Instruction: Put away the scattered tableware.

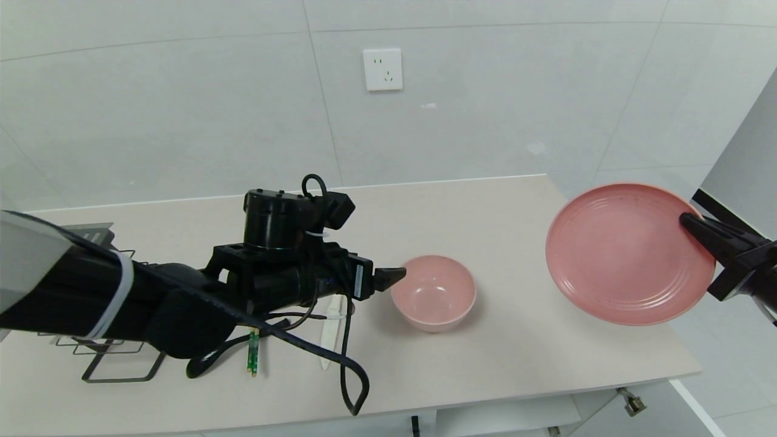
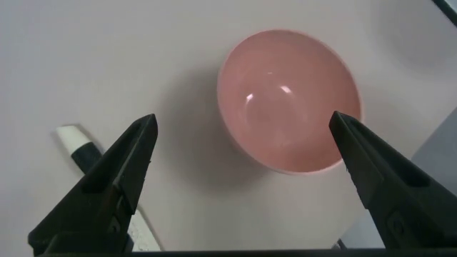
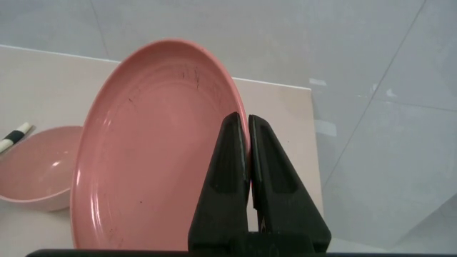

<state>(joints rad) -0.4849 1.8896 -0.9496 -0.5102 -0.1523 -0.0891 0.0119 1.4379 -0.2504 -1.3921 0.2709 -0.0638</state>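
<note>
The left gripper's fingers (image 2: pixel 128 164) stood spread wide with nothing between them, and the left gripper (image 2: pixel 243 121) hovered just beside the near rim of the pink bowl (image 1: pixel 434 300), which sat upright on the tabletop (image 1: pixel 516 352) toward its right half. The right gripper (image 3: pixel 248 123) was pinched tight on the rim of the pink plate (image 1: pixel 625 255), holding it tilted in the air at the right edge of the tabletop and clear of the surface. The step in hand appeared to be the grasp of the bowl. For a secure hold, one finger should go down inside the bowl's wall and the other outside it, closing on the wall rather than across the full width, since the smooth round sides would likely slip from a straddling grip. The descent should stop before the fingertips press the bowl against the tabletop and tip it. A white utensil (image 1: pixel 329 331) and a green one (image 1: pixel 251 355) lay under the left arm near the front edge, so the arm and its hanging cable should lift straight up before travelling. The wire rack (image 1: pixel 115 370) at the left edge looked like the probable destination. The plate hung from a narrow rim pinch and should be moved slowly to prevent it pivoting.
</note>
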